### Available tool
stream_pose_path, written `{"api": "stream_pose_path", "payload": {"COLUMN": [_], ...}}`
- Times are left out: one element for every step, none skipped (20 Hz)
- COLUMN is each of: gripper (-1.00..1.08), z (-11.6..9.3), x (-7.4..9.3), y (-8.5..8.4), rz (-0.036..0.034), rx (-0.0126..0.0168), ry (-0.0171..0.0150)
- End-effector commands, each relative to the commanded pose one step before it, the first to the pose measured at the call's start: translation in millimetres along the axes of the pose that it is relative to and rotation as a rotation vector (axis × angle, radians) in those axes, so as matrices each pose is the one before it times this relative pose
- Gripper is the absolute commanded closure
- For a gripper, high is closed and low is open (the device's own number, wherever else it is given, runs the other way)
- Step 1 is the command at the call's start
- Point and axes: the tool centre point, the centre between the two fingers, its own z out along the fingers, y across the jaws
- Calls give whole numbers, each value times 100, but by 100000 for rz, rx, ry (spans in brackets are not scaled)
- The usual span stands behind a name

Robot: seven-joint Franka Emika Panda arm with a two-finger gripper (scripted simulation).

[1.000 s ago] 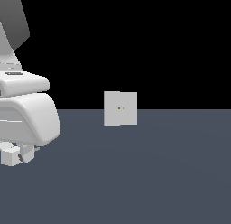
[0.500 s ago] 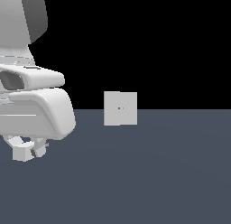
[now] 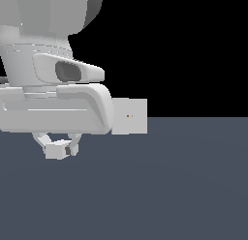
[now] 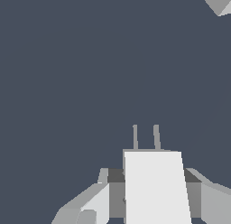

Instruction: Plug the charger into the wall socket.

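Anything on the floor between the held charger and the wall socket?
No. In the exterior view only bare floor lies between the charger, held in the gripper, and the wall socket.

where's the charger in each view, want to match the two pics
Exterior view: the charger hangs low at the exterior view's left, under the big white arm, between the gripper fingers.
Wrist view: the charger fills the lower centre, prongs pointing away over the grey floor.
Shared landmark: the gripper fingers flanking the charger.

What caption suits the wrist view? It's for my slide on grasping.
Gripper shut on the off-white rectangular charger block, its two grey prongs pointing out over the dark grey floor.
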Motion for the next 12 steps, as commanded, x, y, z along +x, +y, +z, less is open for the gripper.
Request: {"api": "stream_pose_path", "payload": {"gripper": [108,108,108,108,108,108,108,108,108,108,108,108], "z": [-420,-148,-143,-139,-135,-132,-129,-126,-124,-122,-120,-119], "x": [590,216,210,205,201,197,193,190,187,185,183,182], "y": [1319,483,469,457,445,435,426,418,411,405,402,398], "rz": [-2914,-1067,-1034,-1003,-979,-956,-935,-918,-903,-890,-878,-870], "rx": [827,309,299,291,285,279,274,270,267,265,263,262], "ry": [166,28,26,23,21,18,16,14,12,9,7,5]}}
